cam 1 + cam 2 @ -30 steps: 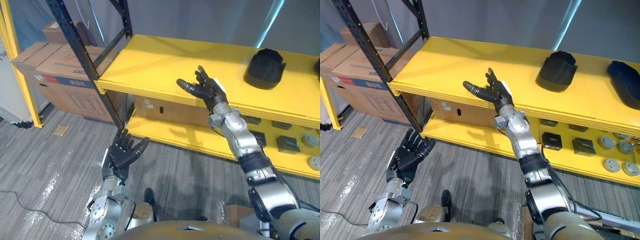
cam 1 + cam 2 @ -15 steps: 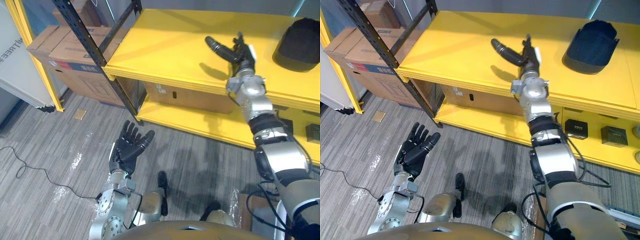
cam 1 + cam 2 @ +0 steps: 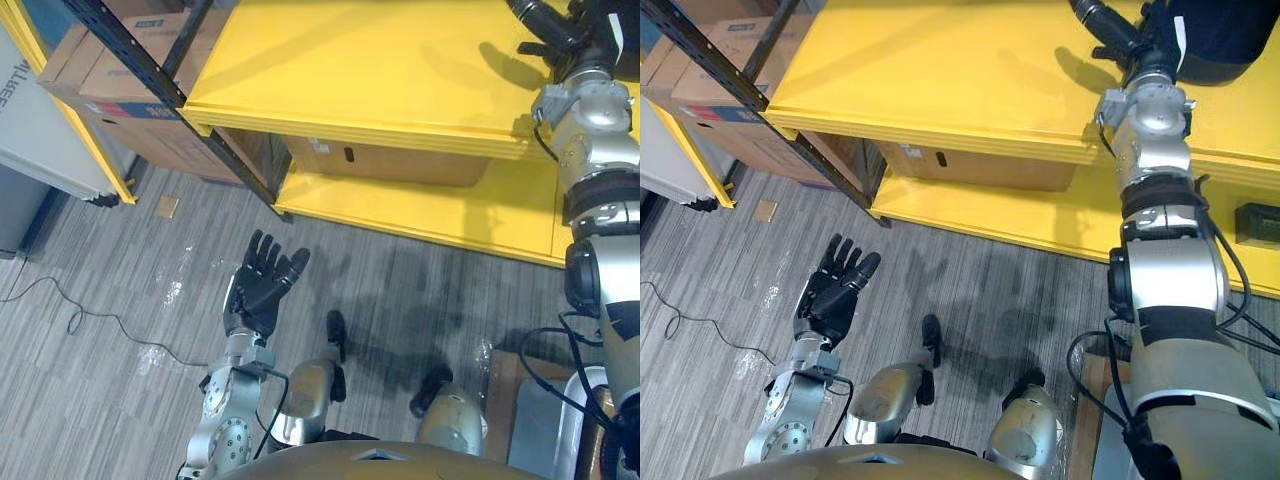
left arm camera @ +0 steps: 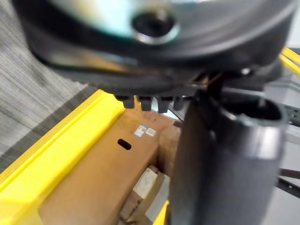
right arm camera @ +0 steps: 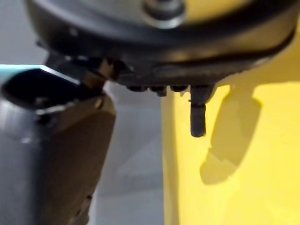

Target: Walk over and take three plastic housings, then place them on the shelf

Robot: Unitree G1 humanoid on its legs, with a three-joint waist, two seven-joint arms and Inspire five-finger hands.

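Observation:
A black plastic housing (image 3: 1230, 45) stands on the yellow upper shelf (image 3: 380, 70) at the far right. My right hand (image 3: 1145, 40) is stretched out over that shelf just left of the housing, open, with straight fingers, the thumb pointing left and nothing in it. Its wrist view shows the hand (image 5: 154, 47) above bare yellow shelf with its shadow on it. My left hand (image 3: 262, 285) hangs low over the grey carpet, open and empty, with the fingers spread.
A black slanted upright (image 3: 170, 90) bounds the rack's left end. A cardboard box (image 3: 390, 165) sits on the lower yellow shelf (image 3: 450, 215), and a small black part (image 3: 1260, 222) lies further right. More cardboard boxes (image 3: 110, 90) and a white panel (image 3: 40, 130) stand left.
The camera has moved closer to the rack and tipped down. My right arm has reached further across the upper shelf towards the housing. The left hand stays low and open.

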